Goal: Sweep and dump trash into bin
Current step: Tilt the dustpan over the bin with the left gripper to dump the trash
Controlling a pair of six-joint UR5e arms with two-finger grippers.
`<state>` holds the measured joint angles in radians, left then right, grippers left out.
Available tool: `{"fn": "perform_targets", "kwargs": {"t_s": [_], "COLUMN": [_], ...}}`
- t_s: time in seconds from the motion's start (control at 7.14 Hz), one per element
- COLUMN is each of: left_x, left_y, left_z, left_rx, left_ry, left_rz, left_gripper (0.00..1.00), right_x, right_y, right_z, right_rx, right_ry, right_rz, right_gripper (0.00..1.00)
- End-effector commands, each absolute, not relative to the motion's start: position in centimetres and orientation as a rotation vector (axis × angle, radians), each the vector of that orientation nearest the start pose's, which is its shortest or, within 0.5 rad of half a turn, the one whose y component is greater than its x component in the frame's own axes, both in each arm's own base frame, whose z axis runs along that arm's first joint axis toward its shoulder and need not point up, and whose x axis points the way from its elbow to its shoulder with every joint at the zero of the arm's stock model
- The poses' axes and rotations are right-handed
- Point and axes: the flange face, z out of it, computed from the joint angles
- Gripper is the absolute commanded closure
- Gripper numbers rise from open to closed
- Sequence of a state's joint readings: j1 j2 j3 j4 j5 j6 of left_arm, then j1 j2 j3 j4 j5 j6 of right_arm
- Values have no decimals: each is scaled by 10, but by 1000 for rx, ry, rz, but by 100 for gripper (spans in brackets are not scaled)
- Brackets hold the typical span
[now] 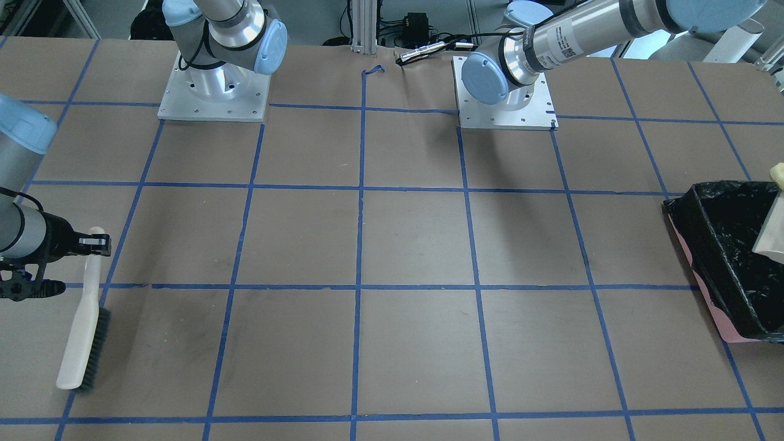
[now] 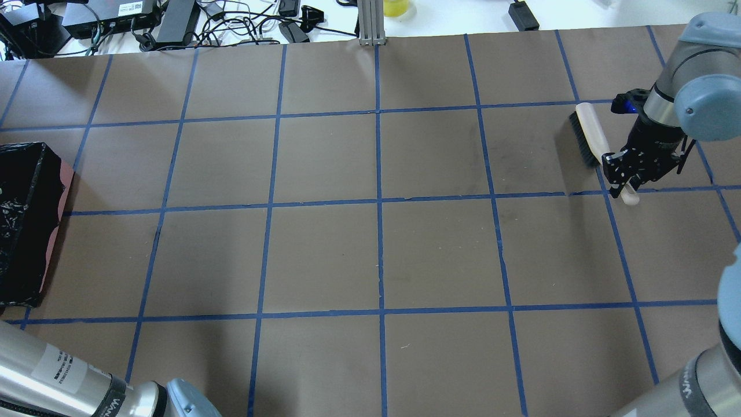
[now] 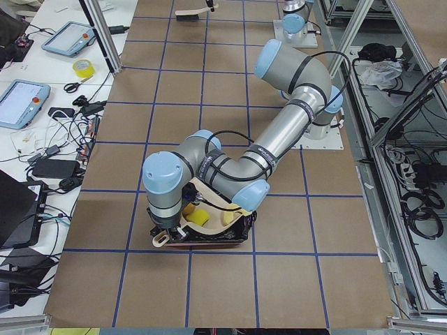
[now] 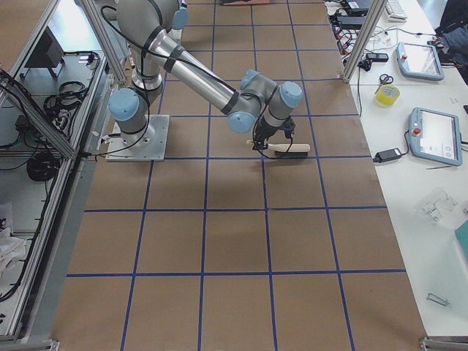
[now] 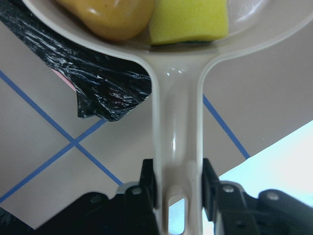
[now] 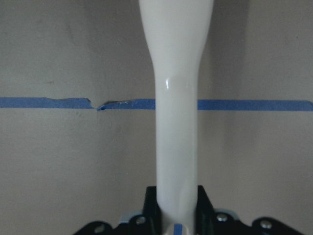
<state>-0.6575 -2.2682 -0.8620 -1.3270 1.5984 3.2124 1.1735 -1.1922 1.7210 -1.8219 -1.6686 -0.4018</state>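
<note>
My left gripper point(image 5: 178, 188) is shut on the handle of the beige dustpan point(image 5: 176, 122). It holds the pan over the pink bin with the black bag point(image 1: 729, 257), which also shows in the overhead view point(image 2: 23, 226). The orange-brown lump point(image 5: 110, 17) and the yellow wedge point(image 5: 190, 22) lie in the pan. The melon-rind slice lies there too. A pale piece point(image 1: 778, 173) shows at the front view's edge. My right gripper point(image 2: 628, 174) is shut on the handle of a white brush point(image 2: 590, 133). The brush rests bristles-down on the table.
The brown table point(image 2: 376, 255) carries a grid of blue tape. The two arm bases point(image 1: 214, 92) stand at its robot side. Cables and electronics point(image 2: 173, 23) lie beyond the far edge. The bin sits at the table's left end, the brush at its right end.
</note>
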Motion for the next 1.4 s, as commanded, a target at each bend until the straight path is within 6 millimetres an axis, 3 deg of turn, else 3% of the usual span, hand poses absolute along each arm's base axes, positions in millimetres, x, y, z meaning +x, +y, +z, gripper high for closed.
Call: {"fn": "perform_targets", "kwargs": {"t_s": [0.0,0.56,1.26], "left_x": [532,510,510], "left_y": [-582,-584,-583], "left_z": [411,423,423], "left_rx": [-3123,-3166,-3229], "left_ry": [-1333,-1316,-1265], "left_rz": [-308,-342,-406], "left_gripper": [87,87,88], "right_x": [-105,-106,-105], "right_y": [-570,-573,-572], "right_z": [231,224,229], "right_rx": [-29,-26,-7], "right_ry": [3086,3090,3084], "right_rz": [465,457,444], "right_gripper": [48,45,38]}}
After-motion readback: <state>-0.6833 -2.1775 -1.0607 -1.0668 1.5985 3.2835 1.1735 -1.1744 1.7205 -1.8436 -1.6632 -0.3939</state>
